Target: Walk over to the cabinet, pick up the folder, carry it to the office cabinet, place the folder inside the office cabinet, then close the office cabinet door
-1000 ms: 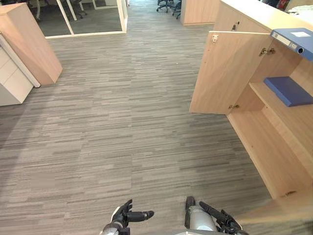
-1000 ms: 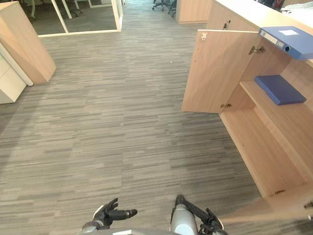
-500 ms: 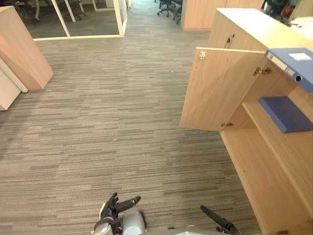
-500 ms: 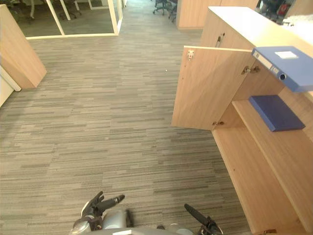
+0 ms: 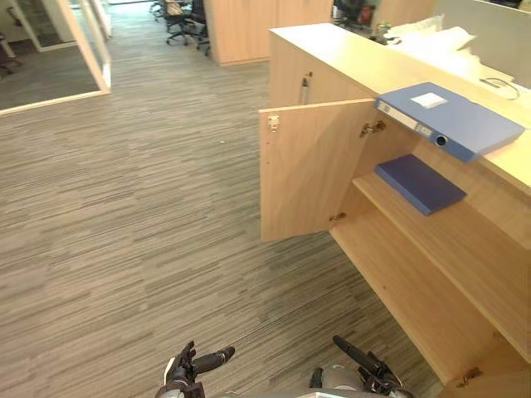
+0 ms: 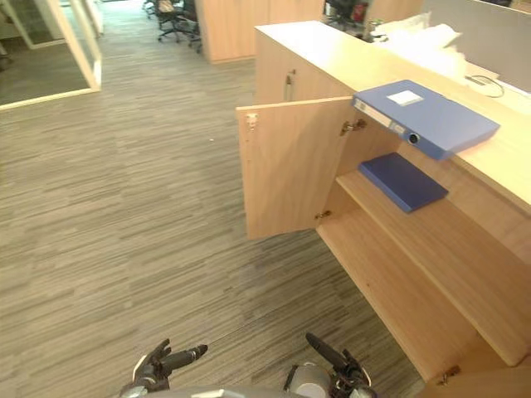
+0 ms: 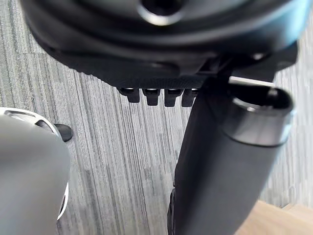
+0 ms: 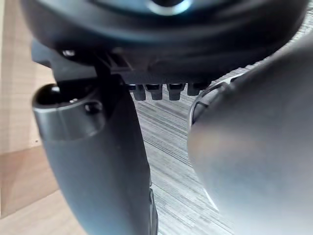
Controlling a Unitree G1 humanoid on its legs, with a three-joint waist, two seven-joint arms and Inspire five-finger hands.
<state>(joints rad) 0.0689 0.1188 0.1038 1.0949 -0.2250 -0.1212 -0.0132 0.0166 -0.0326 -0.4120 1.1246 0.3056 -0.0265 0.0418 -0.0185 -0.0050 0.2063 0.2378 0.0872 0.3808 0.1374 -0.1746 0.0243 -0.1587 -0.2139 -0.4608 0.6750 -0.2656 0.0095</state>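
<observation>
A blue lever-arch folder (image 5: 448,120) lies flat on top of the light wood cabinet (image 5: 348,58) at the right, overhanging its front edge. Below it the cabinet door (image 5: 309,170) stands open, and a thinner dark blue folder (image 5: 419,184) rests on the inner shelf (image 5: 448,249). My left hand (image 5: 192,366) and right hand (image 5: 365,371) hang low at the bottom of the view, over the carpet, far from both folders. Both hands have relaxed fingers and hold nothing; the same shows for the left hand (image 7: 156,95) and right hand (image 8: 161,90) in the wrist views.
Grey striped carpet (image 5: 124,215) spreads to the left and ahead. A glass partition (image 5: 87,41) stands at the far left. Office chairs (image 5: 178,16) and another wood cabinet (image 5: 241,29) sit at the back. White items (image 5: 431,41) lie on the desk behind the cabinet.
The camera has swung to the right and closer, so the cabinet, its open door and the folders now fill the right half. The hands stay low and empty.
</observation>
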